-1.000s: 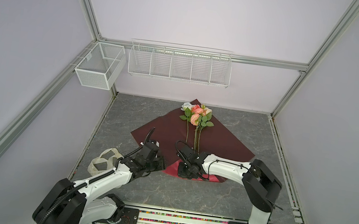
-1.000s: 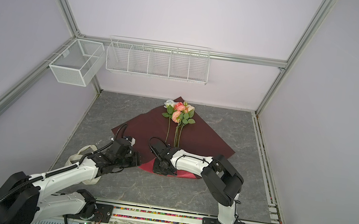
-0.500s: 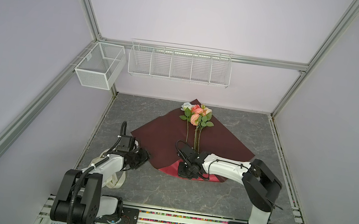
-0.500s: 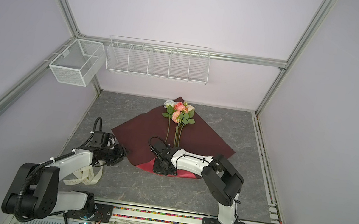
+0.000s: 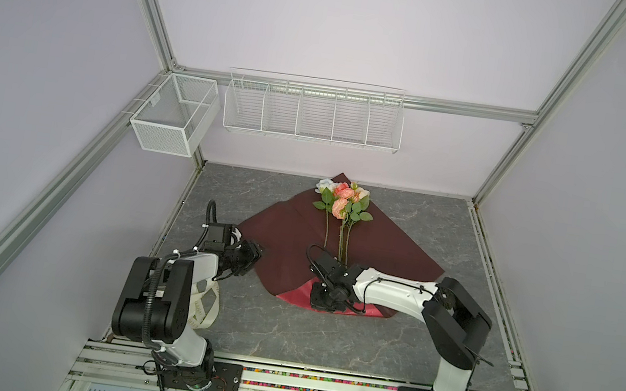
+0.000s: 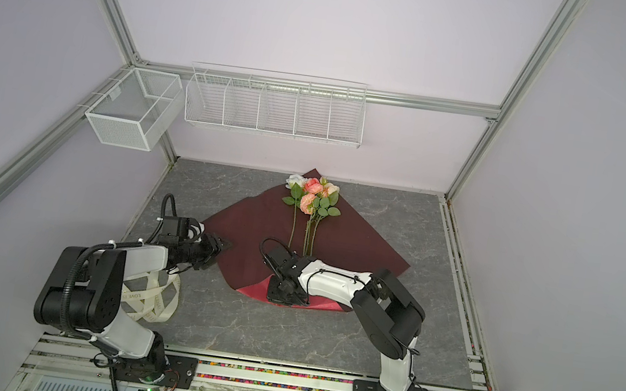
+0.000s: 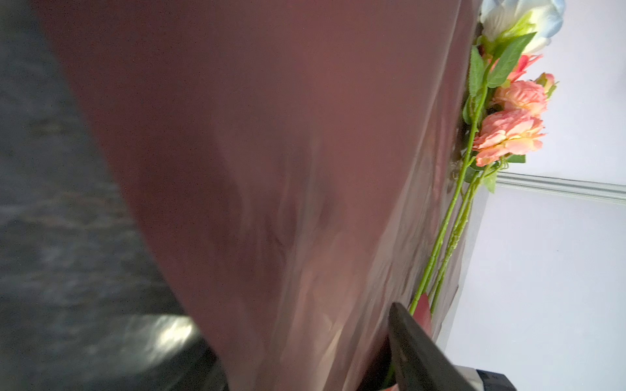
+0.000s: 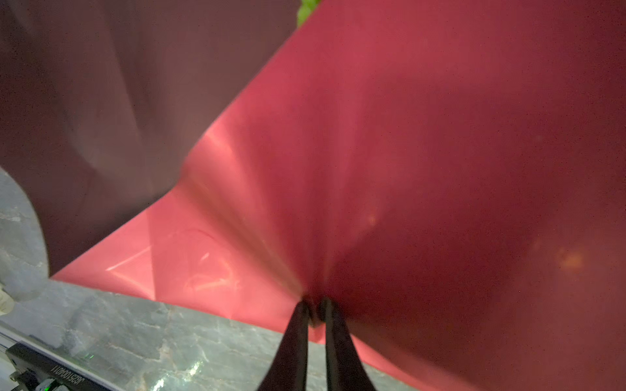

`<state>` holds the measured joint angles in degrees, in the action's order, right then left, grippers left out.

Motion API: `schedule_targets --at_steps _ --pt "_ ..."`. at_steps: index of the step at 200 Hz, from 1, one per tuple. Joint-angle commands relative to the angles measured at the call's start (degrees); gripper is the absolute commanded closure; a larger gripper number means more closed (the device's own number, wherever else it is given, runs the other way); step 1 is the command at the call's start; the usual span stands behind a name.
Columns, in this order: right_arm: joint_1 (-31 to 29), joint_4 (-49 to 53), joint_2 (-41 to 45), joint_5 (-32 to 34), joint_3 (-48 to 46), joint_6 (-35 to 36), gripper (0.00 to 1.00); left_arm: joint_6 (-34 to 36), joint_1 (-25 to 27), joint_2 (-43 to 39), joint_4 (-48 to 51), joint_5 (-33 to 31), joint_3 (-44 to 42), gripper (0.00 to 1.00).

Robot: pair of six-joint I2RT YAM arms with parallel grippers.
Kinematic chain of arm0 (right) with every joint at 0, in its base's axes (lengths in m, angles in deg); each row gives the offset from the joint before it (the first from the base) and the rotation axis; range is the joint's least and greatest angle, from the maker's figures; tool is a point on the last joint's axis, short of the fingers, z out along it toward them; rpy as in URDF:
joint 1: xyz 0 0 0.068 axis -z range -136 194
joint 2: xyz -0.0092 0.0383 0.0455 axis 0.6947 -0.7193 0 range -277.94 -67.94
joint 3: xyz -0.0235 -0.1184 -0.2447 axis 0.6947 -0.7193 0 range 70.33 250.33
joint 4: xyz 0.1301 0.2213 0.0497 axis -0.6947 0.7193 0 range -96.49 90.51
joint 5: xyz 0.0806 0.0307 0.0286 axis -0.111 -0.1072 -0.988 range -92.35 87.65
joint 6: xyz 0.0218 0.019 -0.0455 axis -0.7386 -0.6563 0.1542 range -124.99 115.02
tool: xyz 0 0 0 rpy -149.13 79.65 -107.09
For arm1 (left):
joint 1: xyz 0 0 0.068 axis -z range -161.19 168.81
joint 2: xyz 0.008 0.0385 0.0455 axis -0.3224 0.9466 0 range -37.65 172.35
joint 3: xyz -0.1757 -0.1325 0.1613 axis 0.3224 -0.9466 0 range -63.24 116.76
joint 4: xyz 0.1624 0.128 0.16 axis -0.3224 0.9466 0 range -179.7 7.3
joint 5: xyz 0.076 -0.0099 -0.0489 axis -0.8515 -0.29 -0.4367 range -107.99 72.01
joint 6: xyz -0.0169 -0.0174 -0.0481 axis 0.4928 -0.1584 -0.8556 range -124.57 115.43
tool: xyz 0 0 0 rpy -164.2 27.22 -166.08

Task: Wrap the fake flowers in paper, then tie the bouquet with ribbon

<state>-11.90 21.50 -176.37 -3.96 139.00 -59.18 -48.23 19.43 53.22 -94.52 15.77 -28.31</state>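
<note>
Left hand (image 5: pixel 256 250) has drawn back to the paper (image 5: pixel 286 249) edge; bouquet (image 5: pixel 343 205) lies well beyond.

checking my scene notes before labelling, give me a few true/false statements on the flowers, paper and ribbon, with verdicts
1. The flowers lie on the dark-red paper. True.
2. The right gripper is shut on the paper's near corner. True.
3. The ribbon is tied round the stems. False: it lies loose on the table, off the paper, at the left.
4. The flower heads point toward the robot. False: they point toward the back wall, and the stems run toward the robot.
</note>
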Motion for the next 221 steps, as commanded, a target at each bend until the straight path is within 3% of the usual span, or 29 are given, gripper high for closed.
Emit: schedule_targets --at_steps 1,35,66,81,98,140,181,205,221 --pt "0.7 1.5 -1.3 0.3 -0.2 0.1 0.85 -2.6 -0.3 3.9 -3.5 2.6 -1.3 0.44" --pt "0.9 0.5 -1.3 -0.4 -0.3 0.1 0.85 -2.7 0.2 0.3 -4.9 4.7 -2.1 0.63" --pt "1.2 -2.3 -1.1 -2.1 -1.2 -0.9 0.85 -1.2 3.2 -4.1 -2.4 2.5 -2.2 0.76" --pt "1.5 -3.2 -1.1 -2.5 -1.6 -1.3 0.84 -1.4 5.6 -4.9 -2.2 1.3 -2.5 0.75" --pt "1.7 -3.9 -0.9 -2.9 -1.9 -1.7 0.84 -3.3 7.8 -5.1 -3.7 0.5 -3.1 0.65" --pt "1.9 -3.8 -0.6 -3.1 -2.3 -1.4 0.84 -4.4 9.2 -8.0 -2.1 -4.0 -4.7 0.64" --pt "2.1 -3.9 -0.6 -3.3 -2.3 -1.3 0.84 -0.4 9.2 -6.9 5.2 -9.6 -1.8 0.48" --pt "2.1 -3.9 -0.5 -3.3 -2.3 -1.3 0.84 1.3 9.2 -4.7 6.7 -11.8 0.0 0.47" --pt "2.2 -3.9 -0.5 -3.3 -2.3 -1.2 0.84 1.9 9.2 -3.1 5.0 -10.4 0.9 0.54"
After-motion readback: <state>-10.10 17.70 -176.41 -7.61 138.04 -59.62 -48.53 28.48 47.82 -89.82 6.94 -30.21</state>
